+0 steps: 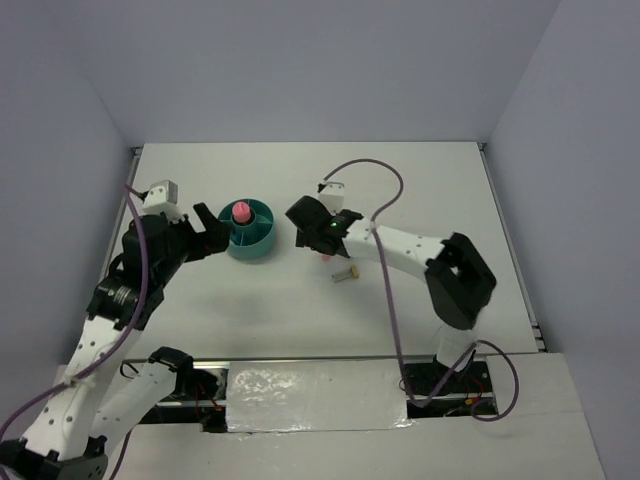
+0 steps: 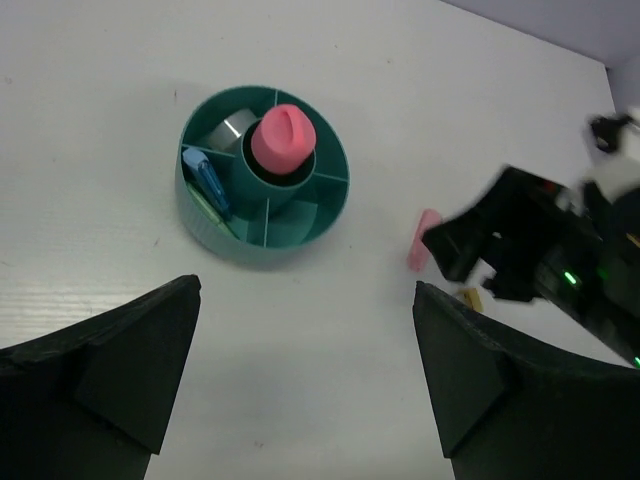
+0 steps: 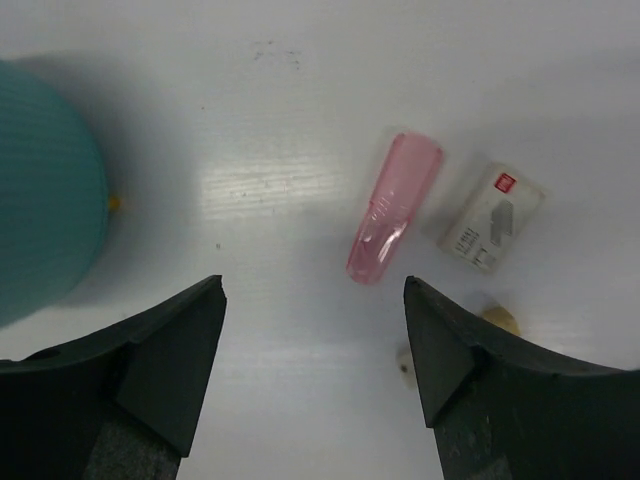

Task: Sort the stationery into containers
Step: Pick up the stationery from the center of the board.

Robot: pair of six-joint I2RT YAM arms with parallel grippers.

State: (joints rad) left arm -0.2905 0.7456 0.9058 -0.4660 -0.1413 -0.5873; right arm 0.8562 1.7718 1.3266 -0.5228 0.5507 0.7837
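We had the left gripper [image 2: 305, 370] spread wide with nothing between its fingers, hanging just left of the teal organiser [image 2: 255, 252]. The organiser sat mid-table [image 1: 420, 190]. The pink glue stick [image 2: 283, 138] stood upright in the central cup. In the ring compartments, the blue piece [image 2: 207, 180] and green piece [image 2: 207, 207] lay side by side in one on the left, and the tape ring [image 2: 232, 128] was in the next one along.

The right gripper [image 3: 315, 350] was parted too and held nothing, poised over the pink piece [image 3: 393, 208]. That piece lay flat on the table, right of the organiser and apart from it. The white block [image 3: 492, 218] lay just beside the pink piece, and we saw a thin gap between them. The beige piece [image 3: 500, 320] sat near the block, partly hidden by a finger.
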